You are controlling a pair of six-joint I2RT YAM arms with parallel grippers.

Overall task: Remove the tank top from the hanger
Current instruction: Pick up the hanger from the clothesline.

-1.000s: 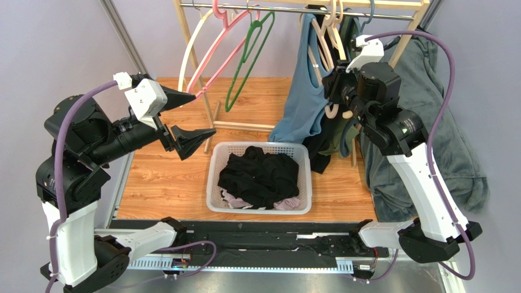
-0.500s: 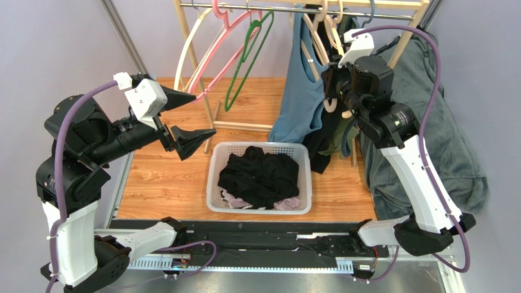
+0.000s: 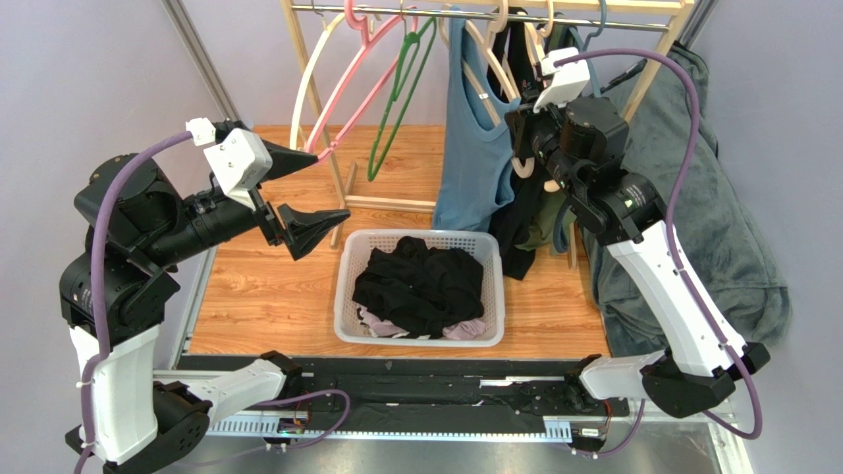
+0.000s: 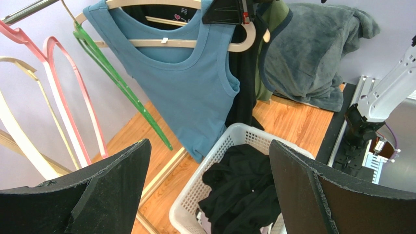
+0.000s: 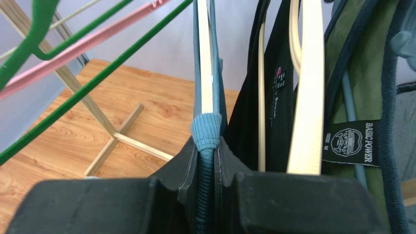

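Label "BASIC POWER" near tank top

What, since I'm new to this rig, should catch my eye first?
The blue tank top hangs on a pale hanger at top centre, its shoulder strap pinched in the shut right tool. The left tool gapes open at left, and a white basket of dark clothes sits mid-frame.

Blue tank top, hanging on a pale wooden hanger, shoulder strap pinched in the jaws of the right gripper
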